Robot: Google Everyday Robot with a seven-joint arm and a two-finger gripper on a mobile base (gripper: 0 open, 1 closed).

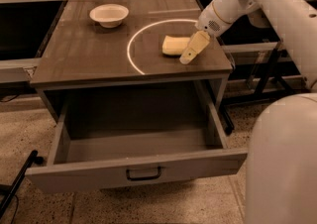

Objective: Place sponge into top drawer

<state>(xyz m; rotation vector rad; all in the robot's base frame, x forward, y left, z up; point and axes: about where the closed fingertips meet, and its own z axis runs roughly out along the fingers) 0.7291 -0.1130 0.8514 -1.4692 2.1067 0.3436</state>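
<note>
The pale yellow sponge (173, 45) lies on the dark tabletop, inside a white ring, right of centre. My gripper (191, 52) hangs from the white arm that comes in from the upper right. It sits low over the table at the sponge's right end, touching or just overlapping it. The top drawer (138, 169) is pulled wide open below the tabletop. Its inside is empty, and a small dark handle (143, 173) sits at the centre of its front panel.
A white bowl (109, 15) stands at the back left of the tabletop. The robot's white body (282, 163) fills the lower right. Dark table frames and legs stand to the right and left of the cabinet. The floor is speckled.
</note>
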